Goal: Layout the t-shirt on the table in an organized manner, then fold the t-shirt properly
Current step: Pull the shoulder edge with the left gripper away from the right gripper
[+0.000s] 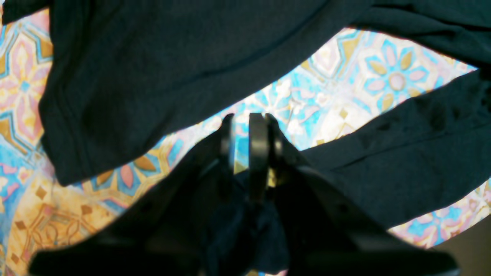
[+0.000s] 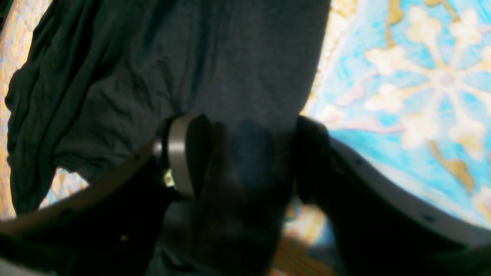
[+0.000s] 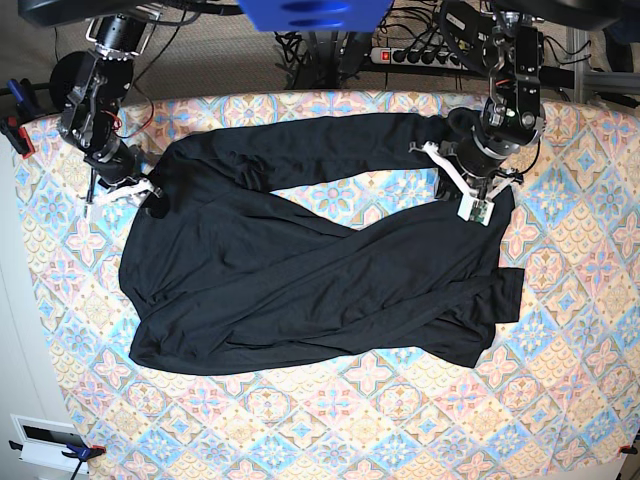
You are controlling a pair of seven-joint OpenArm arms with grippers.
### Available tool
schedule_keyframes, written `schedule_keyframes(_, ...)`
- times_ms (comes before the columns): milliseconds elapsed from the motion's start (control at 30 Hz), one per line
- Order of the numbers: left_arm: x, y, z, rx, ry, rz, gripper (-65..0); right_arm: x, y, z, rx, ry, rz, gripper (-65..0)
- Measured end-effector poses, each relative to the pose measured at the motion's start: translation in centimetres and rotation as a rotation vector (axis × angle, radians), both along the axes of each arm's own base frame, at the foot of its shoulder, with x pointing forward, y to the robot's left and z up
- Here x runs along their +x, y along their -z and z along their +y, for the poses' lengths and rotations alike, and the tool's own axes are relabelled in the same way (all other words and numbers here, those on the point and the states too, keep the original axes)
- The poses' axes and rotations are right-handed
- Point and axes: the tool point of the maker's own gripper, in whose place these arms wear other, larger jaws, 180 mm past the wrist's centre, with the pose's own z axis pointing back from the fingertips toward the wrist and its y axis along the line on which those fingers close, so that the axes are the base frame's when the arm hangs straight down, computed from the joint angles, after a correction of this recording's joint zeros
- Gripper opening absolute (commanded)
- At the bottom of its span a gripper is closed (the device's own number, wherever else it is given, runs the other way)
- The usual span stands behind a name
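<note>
T-shirt [image 3: 300,290] lies spread across mid bench [image 3: 400,420], roughly flat but twisted: one long sleeve runs along the far edge toward the left jaws [image 3: 470,190], body bunched diagonally w/ overlapping folds, hem toward the near side. Not yet squared up, so layout step looks unfinished.

Left jaws [image 1: 245,142]: narrow, pads close together w/ a wad of dark fabric visible low down behind the tips, but not pinching shirt cloth. The tips themselves show patterned bench cloth in the gap, so no cloth is gripped between them. Ahead of the jaws, the shirt's body crosses at the top of the view; another black band runs off to the right.

Right jaws [image 2: 241,153]: half open, w/ black fabric lying between the fingers [image 2: 180,153] and draped ahead. Blurred, so can't tell if they're clamped on it or only straddling it. In the base view they [image 3: 125,185] sit at the shirt's edge near shoulder/collar.

Handling, as I judge it: thin, soft, drapey knit; light, no stiffness, won't hold shape when lifted, will sag and drag. Fabric-on-cloth friction likely moderate, so pulling one corner skews the rest. Not fragile, but easy to pinch two layers by mistake where folds overlap.

Best holds: seam points, i.e. shoulders, cuff ends, hem corners. Single layer, both arms pulling apart to flatten before folding.
</note>
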Motion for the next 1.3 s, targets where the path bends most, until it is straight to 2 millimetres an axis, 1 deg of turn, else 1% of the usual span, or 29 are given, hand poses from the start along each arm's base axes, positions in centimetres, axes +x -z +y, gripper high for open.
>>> schedule_keyframes(33, 0.1, -0.1, 0.1, -0.001, -0.003, -0.004, -58.4, 0.1, 0.0, 0.5, 0.003, -0.014, 0.0, -36.3)
schedule_keyframes(100, 0.0, -0.2, 1.2, -0.007, -0.04, -0.008, -58.3, 0.1, 0.4, 1.6, 0.022, -0.036, 0.011, -47.8)
schedule_keyframes(167, 0.3, -0.6, 3.6, -0.008, -0.155, -0.029, -58.3, -0.1, 0.7, 2.3, 0.037, -0.044, 0.021, -58.0)
schedule_keyframes(233, 0.1, -1.0, 5.8, -0.004, -0.24, -0.039, -56.8, 0.0, 0.8, 2.6, 0.044, -0.042, 0.016, -64.2)
schedule_keyframes(300, 0.0, -1.3, 7.5, 0.003, -0.293, -0.053, -53.3, 0.0, 0.9, 2.6, 0.048, -0.041, 0.018, -65.0)
schedule_keyframes(433, -0.4, -1.9, 10.8, 0.021, -0.385, -0.076, -43.4, -0.1, 0.9, 2.7, 0.05, -0.037, 0.017, -65.0)
schedule_keyframes(500, -0.8, -0.9, 11.6, -0.033, -0.427, -0.054, -39.9, -0.1, 0.9, 2.7, 0.05, -0.038, 0.017, -65.0)
schedule_keyframes(567, -1.8, 0.8, 12.2, -0.088, -0.474, -0.003, -37.1, -0.1, 0.9, 2.7, 0.051, -0.038, 0.018, -65.0)
schedule_keyframes(633, -2.6, 2.3, 13.0, -0.123, -0.487, 0.053, -36.2, -0.1, 0.9, 2.7, 0.052, -0.035, 0.016, -65.0)
schedule_keyframes(733, -3.0, 3.9, 14.3, -0.179, -0.529, 0.094, -36.2, -0.2, 0.9, 2.8, 0.054, -0.035, 0.016, -65.0)
schedule_keyframes(800, -2.9, 4.6, 14.4, -0.226, -0.541, 0.11, -36.1, -0.2, 0.9, 2.8, 0.054, -0.035, 0.016, -65.0)
schedule_keyframes(867, -2.6, 4.8, 14.4, -0.256, -0.554, 0.101, -36.0, -0.2, 0.9, 2.8, 0.055, -0.035, 0.016, -65.0)
schedule_keyframes(1133, -1.5, 4.5, 14.4, -0.254, -0.548, 0.101, -36.1, -0.1, 0.9, 2.8, 0.055, -0.036, 0.015, -65.0)
schedule_keyframes(1267, 0.5, 3.4, 14.1, -0.279, -0.535, 0.054, -36.2, -0.1, 0.9, 2.8, 0.054, -0.035, 0.015, -65.0)
schedule_keyframes(1300, 0.6, 3.4, 14.2, -0.276, -0.537, 0.051, -36.2, -0.1, 0.9, 2.8, 0.054, -0.036, 0.014, -65.0)
